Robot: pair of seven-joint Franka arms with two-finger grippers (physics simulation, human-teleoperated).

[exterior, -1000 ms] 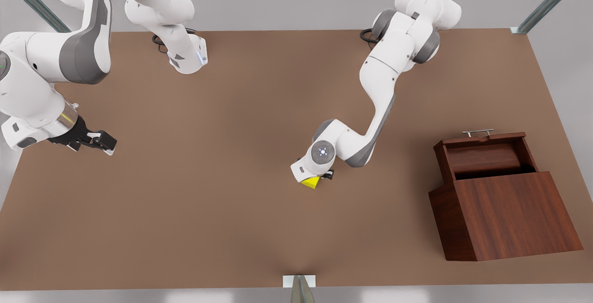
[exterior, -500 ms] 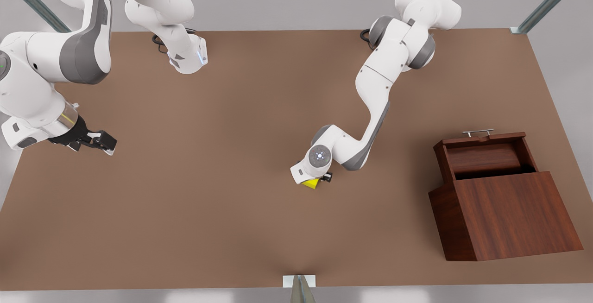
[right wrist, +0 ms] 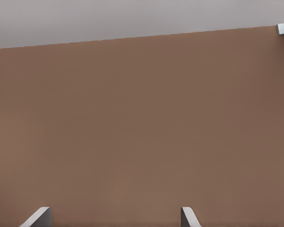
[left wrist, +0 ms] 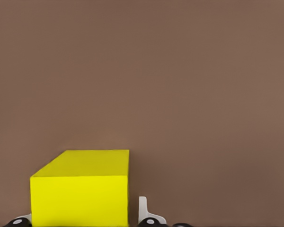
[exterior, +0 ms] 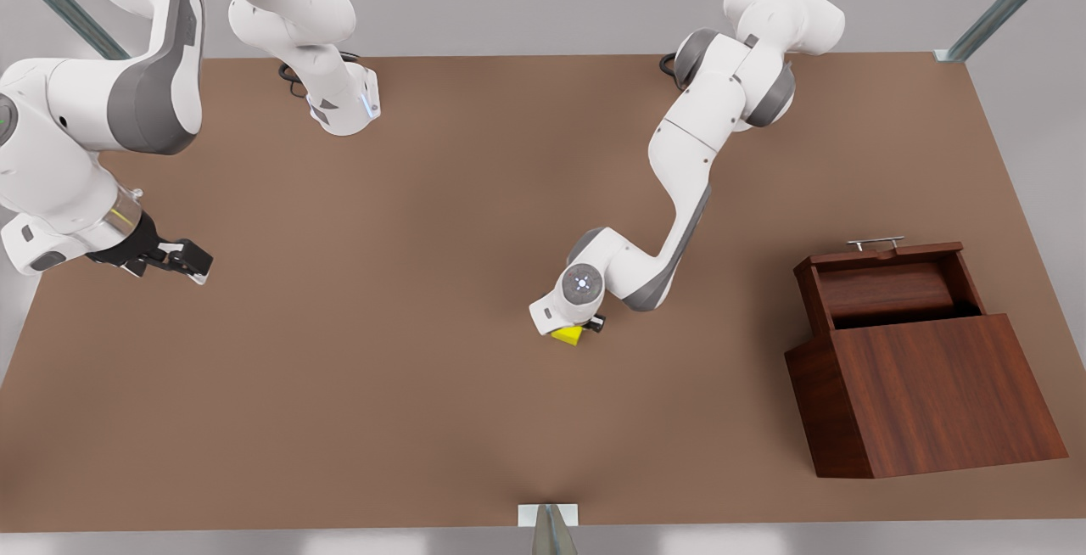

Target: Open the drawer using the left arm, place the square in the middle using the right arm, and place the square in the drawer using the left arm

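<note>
Now left gripper (exterior: 575, 330) straddling square (exterior: 568, 335), right gripper (exterior: 182, 265) waiting

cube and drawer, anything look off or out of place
Nothing stands out. The cube sits flat mid-table between the left gripper's fingers. The drawer is pulled open, cabinet upright. The right gripper waits, open, at the front view's left.

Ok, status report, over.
Left gripper astride cube mid-table, fingers flanking it. Right gripper open, waiting at front view's left. Drawer open; path looks clear.
</note>
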